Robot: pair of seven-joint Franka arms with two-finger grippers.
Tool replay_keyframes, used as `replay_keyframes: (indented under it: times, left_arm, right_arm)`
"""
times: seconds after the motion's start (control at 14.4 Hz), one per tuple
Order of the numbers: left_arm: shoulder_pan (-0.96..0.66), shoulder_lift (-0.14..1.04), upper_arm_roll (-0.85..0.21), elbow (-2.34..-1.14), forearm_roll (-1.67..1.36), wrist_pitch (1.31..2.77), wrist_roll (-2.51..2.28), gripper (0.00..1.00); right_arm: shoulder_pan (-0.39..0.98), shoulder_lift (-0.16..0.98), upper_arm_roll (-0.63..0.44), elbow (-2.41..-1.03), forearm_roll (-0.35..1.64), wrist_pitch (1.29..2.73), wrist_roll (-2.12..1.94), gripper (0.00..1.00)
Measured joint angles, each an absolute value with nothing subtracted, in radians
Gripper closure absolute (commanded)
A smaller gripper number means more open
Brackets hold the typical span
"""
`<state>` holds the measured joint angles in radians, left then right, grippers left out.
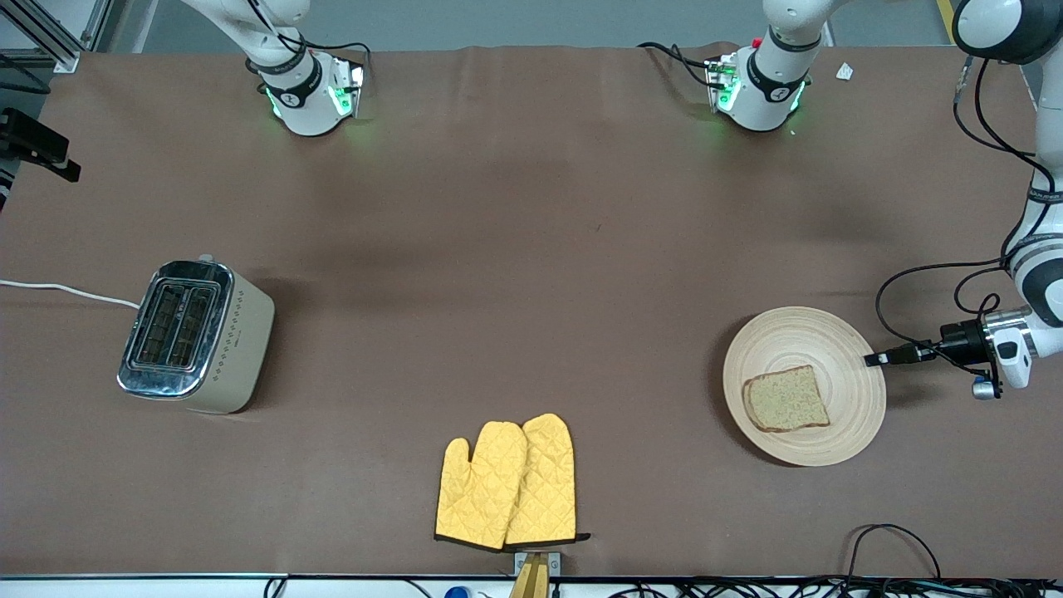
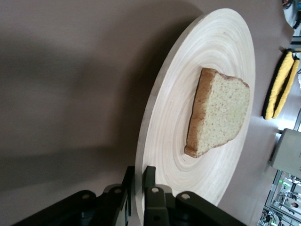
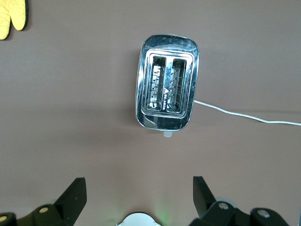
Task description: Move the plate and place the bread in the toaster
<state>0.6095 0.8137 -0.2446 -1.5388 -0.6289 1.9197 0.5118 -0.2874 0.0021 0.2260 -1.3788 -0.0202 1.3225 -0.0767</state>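
Observation:
The tan wooden plate (image 1: pixel 797 340) lies toward the left arm's end of the table. The slice of brown bread (image 1: pixel 786 399) lies on it, on the part nearer the front camera. My left gripper (image 1: pixel 872 359) is low at the plate's rim, one finger above and one below it, shut on the rim (image 2: pixel 139 176). The left wrist view shows the plate (image 2: pixel 221 52) and the bread (image 2: pixel 218 113) close up. The cream toaster (image 1: pixel 195 336) stands toward the right arm's end, slots empty. My right gripper (image 3: pixel 139 188) is open and empty, high above the table, with the toaster (image 3: pixel 167 89) below.
A pair of yellow oven mitts (image 1: pixel 507 482) lies near the table's front edge, between toaster and plate. The toaster's white cord (image 1: pixel 58 289) runs off the table's end. Cables hang by the left arm's wrist (image 1: pixel 913 282).

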Motion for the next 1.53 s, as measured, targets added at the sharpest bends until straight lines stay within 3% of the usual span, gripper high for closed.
replay_keyframes:
  times: [0.21, 0.56, 0.83, 1.18, 1.53]
  left_arm:
    - [0.609, 0.813, -0.320, -1.532, -0.629, 1.832, 0.512, 1.00]
    - [0.569, 0.809, -0.506, -1.530, -0.616, 1.810, 0.499, 1.00]
    - [0.419, 0.808, -0.539, -1.530, -0.622, 1.817, 0.490, 1.00]
    - [0.176, 0.816, -0.558, -1.535, -0.689, 1.900, 0.462, 1.00]
    - [-0.060, 0.870, -0.551, -1.552, -0.825, 2.147, 0.417, 1.00]
  right_arm:
    - [-0.287, 0.002, 0.226, -1.379, -0.020, 1.322, -0.077, 0.00]
    - [-0.287, 0.002, 0.226, -1.379, -0.020, 1.322, -0.077, 0.00]
    - [-0.287, 0.002, 0.226, -1.379, -0.020, 1.322, -0.077, 0.00]
    - [-0.287, 0.002, 0.226, -1.379, -0.020, 1.322, -0.077, 0.00]
    - [-0.287, 0.006, 0.224, -1.387, -0.020, 1.345, -0.076, 0.00]
